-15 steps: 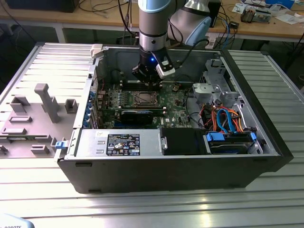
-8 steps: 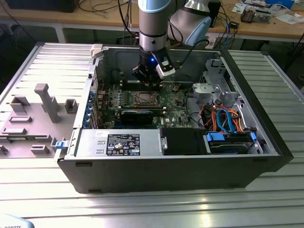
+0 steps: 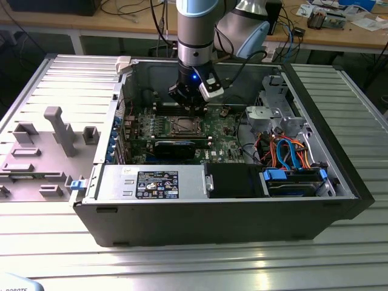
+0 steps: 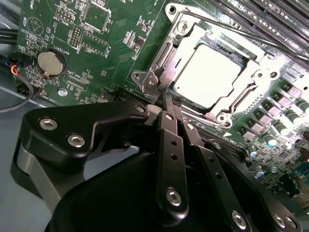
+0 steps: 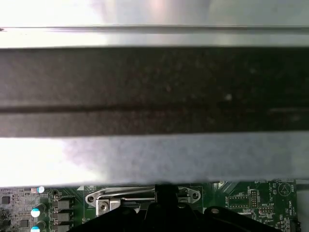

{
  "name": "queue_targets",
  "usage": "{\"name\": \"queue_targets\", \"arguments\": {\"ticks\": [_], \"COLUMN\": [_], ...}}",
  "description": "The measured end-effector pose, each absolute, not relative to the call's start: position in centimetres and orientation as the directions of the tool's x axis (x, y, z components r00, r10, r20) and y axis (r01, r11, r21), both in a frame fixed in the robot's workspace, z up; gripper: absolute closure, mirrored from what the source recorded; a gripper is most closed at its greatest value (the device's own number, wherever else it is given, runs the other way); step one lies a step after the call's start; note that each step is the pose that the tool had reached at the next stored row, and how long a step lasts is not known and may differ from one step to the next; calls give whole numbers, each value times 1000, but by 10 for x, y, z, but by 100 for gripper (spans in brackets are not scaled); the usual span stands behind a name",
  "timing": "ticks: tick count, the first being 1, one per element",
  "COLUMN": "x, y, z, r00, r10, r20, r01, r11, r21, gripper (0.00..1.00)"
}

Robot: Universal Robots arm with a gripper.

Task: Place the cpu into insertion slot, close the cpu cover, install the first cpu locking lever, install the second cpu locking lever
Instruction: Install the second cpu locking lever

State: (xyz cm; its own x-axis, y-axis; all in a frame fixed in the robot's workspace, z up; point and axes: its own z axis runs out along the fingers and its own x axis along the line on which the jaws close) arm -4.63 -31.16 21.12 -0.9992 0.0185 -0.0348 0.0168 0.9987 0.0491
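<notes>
In the second wrist view, nearest the camera, the black metal gripper (image 4: 166, 104) has its two slim fingers (image 4: 170, 140) pressed together, the jaws closed with their tips at the edge of the socket and nothing visibly between them. Just past the tips lies the cpu (image 4: 208, 72), a flat square chip with a bright silver-grey top, seated in the insertion slot (image 4: 159, 65), the silver-rimmed square socket set in the green circuit board (image 4: 104, 53). The cpu cover (image 4: 244, 94), a thin silver metal frame plate with a large square window, lies down flat around the chip, which shows through the window. A thin metal locking lever (image 4: 227, 28) runs along the far side of the socket. A round silver coin battery (image 4: 48, 62) sits on the board well apart from the socket.

In the first wrist view the gripper's dark tip (image 5: 164, 193) meets the silver socket frame (image 5: 120, 198) at the board's edge, with the grey and black wall of the case (image 5: 154, 87) beyond.

In the exterior view the open black computer case (image 3: 212, 206) lies on the ribbed metal bench (image 3: 182, 254), and the arm's gripper (image 3: 195, 108) reaches down into it just above the socket (image 3: 183, 126). A grey plastic fixture block (image 3: 57, 130) stands on the bench toward the exterior view's left.
</notes>
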Motion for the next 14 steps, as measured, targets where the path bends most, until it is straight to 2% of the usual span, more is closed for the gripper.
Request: {"name": "queue_targets", "arguments": {"ticks": [14], "x": [-46], "y": [-313], "z": [213], "r00": [-999], "r10": [19], "r20": [-35], "r01": [17], "r11": [999], "r21": [49], "gripper": [89]}}
